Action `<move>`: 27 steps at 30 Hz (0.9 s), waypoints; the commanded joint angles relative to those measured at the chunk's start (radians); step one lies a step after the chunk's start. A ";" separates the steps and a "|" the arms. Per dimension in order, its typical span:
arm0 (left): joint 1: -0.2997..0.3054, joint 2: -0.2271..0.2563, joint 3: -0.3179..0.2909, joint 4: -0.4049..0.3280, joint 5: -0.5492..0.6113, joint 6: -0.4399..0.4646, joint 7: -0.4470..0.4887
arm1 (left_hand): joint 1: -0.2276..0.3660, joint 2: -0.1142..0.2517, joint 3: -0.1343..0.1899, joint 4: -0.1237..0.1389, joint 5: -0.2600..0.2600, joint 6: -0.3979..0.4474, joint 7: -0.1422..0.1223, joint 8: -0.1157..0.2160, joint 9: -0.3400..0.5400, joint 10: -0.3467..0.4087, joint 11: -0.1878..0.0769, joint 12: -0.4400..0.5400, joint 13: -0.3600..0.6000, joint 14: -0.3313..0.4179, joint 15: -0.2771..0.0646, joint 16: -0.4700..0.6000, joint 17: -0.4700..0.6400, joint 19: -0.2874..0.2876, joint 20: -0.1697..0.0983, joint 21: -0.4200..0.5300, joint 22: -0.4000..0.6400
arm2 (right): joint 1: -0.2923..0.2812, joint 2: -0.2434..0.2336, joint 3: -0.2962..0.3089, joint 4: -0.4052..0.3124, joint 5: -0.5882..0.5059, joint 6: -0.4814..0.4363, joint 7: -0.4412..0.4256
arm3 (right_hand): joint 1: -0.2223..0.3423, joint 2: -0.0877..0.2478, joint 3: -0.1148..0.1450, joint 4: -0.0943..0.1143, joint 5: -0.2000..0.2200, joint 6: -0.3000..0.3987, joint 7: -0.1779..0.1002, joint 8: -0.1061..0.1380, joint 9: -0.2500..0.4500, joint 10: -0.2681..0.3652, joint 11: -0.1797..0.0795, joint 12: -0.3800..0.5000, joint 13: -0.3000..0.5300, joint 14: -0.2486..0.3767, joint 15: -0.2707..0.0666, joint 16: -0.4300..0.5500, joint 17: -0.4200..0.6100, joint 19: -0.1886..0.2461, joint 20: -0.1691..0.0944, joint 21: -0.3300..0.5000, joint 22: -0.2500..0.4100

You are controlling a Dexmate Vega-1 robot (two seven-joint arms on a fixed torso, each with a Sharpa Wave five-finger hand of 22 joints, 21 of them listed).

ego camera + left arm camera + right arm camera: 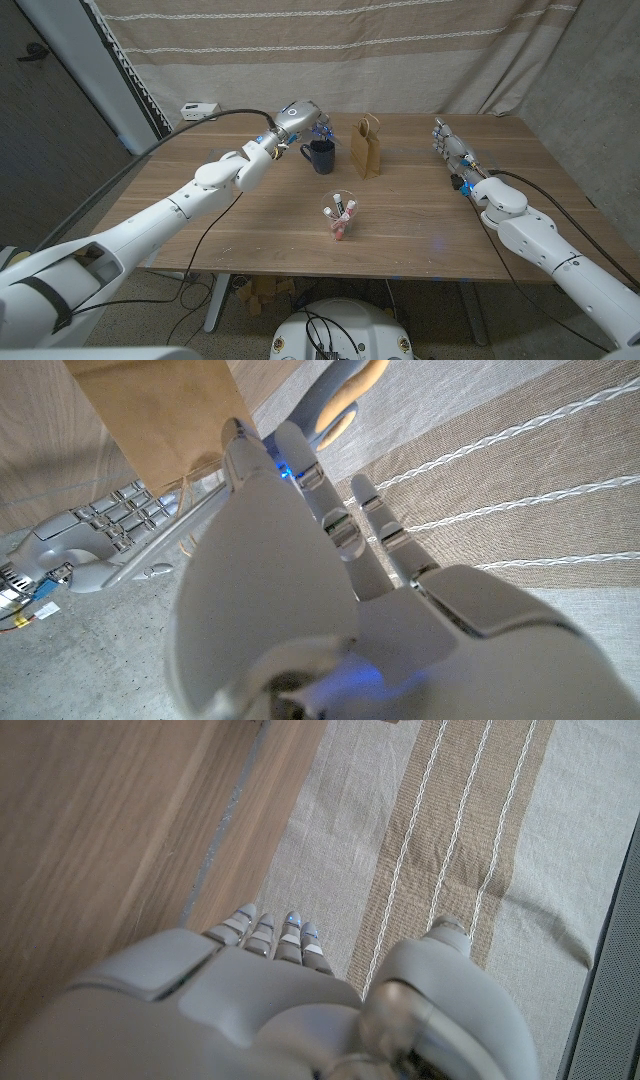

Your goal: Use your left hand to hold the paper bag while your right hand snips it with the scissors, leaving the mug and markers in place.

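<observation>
At the counter's (200, 230) far left, the left robot hand (298, 118) hovers above the mug (321, 156), fingers closed, not empty — it should clear the mug and grip the upright paper bag (365, 146) just beside. Right robot hand (450, 147) waits well apart, fingers extended, holding nothing — the scissors are in the left hand.

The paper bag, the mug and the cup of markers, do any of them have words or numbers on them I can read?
No text can be read in these pictures.
Paper bag: plain brown, no print showing.
Mug: dark, no label visible.
Markers in the clear cup: any print is too small to read.
</observation>
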 commanded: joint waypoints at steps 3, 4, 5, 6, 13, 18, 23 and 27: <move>0.024 -0.011 -0.031 -0.009 -0.055 -0.008 0.054 | 0.061 0.084 -0.009 0.004 0.000 0.014 -0.006 0.010 0.009 0.068 -0.036 0.007 0.069 -0.008 -0.002 -0.001 -0.002 0.006 -0.112 0.012 0.003 | 0.003 0.004 -0.003 0.006 -0.004 0.010 0.006 | 0.006 0.006 -0.008 0.001 -0.004 0.000 -0.004 0.006 0.002 0.004 -0.001 0.002 0.002 -0.001 -0.005 0.005 0.003 0.003 0.003 0.006 0.004; 0.026 -0.014 -0.034 -0.008 -0.069 -0.013 0.051 | 0.061 0.085 -0.009 0.004 0.001 0.017 -0.007 0.013 0.012 0.069 -0.036 0.007 0.069 -0.010 -0.001 -0.003 -0.003 0.007 -0.112 0.014 0.003 | 0.001 0.005 -0.001 0.004 0.000 0.010 0.003 | 0.006 0.006 -0.008 0.001 -0.004 0.000 -0.004 0.006 0.002 0.004 -0.001 0.002 0.002 -0.001 -0.004 0.005 0.003 0.003 0.003 0.006 0.004; 0.027 -0.016 -0.036 -0.007 -0.082 -0.019 0.048 | 0.060 0.085 -0.010 0.005 0.001 0.020 -0.007 0.014 0.012 0.070 -0.036 0.008 0.069 -0.012 -0.001 -0.004 -0.004 0.007 -0.111 0.015 0.003 | -0.001 0.007 0.001 0.004 0.002 0.011 0.002 | 0.006 0.006 -0.008 0.001 -0.004 0.000 -0.004 0.006 0.002 0.004 0.000 0.002 0.002 -0.001 -0.005 0.005 0.003 0.003 0.003 0.006 0.004; 0.029 -0.017 -0.038 -0.007 -0.091 -0.022 0.047 | 0.059 0.086 -0.010 0.005 0.002 0.024 -0.002 0.017 0.014 0.071 -0.036 0.008 0.069 -0.013 -0.001 -0.005 -0.005 0.007 -0.110 0.017 0.003 | -0.002 0.007 0.001 0.005 0.000 0.015 0.003 | 0.006 0.006 -0.008 0.001 -0.004 0.000 -0.004 0.006 0.002 0.004 0.000 0.002 0.002 -0.001 -0.005 0.005 0.003 0.003 0.003 0.006 0.004; 0.035 -0.024 -0.048 -0.004 -0.129 -0.044 0.042 | 0.057 0.088 -0.010 0.006 0.004 0.022 0.002 0.019 0.016 0.074 -0.035 0.008 0.068 -0.011 -0.001 -0.004 -0.008 0.008 -0.109 0.023 0.002 | -0.003 0.010 0.001 0.009 0.000 0.021 0.005 | 0.006 0.007 -0.008 0.001 -0.004 0.000 -0.004 0.006 0.002 0.004 0.000 0.002 0.002 0.000 -0.005 0.005 0.004 0.004 0.003 0.007 0.004; 0.038 -0.025 -0.053 -0.007 -0.136 -0.047 0.041 | 0.057 0.087 -0.010 0.006 0.005 0.022 0.000 0.021 0.018 0.075 -0.035 0.008 0.067 -0.011 -0.002 -0.004 -0.009 0.007 -0.110 0.026 0.002 | 0.001 0.012 -0.001 0.014 0.002 0.022 0.008 | 0.006 0.007 -0.008 0.001 -0.004 0.000 -0.004 0.006 0.002 0.004 0.000 0.002 0.002 0.000 -0.005 0.005 0.004 0.005 0.003 0.007 0.004; 0.040 -0.026 -0.056 -0.005 -0.137 -0.055 0.050 | 0.057 0.085 -0.011 0.005 0.005 0.031 0.003 0.022 0.012 0.076 -0.034 0.005 0.061 -0.010 -0.002 -0.004 -0.011 0.006 -0.110 0.030 0.002 | 0.009 0.016 -0.005 0.021 -0.001 0.024 0.013 | 0.006 0.007 -0.008 0.001 -0.005 0.000 -0.003 0.006 0.002 0.004 0.000 0.002 0.002 0.000 -0.006 0.005 0.004 0.005 0.003 0.007 0.004; 0.041 -0.027 -0.060 -0.005 -0.147 -0.061 0.049 | 0.055 0.084 -0.013 0.005 0.003 0.041 0.012 0.021 0.003 0.089 -0.033 0.004 0.051 -0.006 -0.001 -0.003 -0.015 0.004 -0.110 0.036 0.000 | 0.013 0.018 -0.007 0.027 -0.002 0.028 0.017 | 0.006 0.007 -0.008 0.001 -0.005 0.000 -0.003 0.006 0.002 0.004 0.000 0.003 0.002 0.000 -0.008 0.005 0.004 0.005 0.003 0.007 0.004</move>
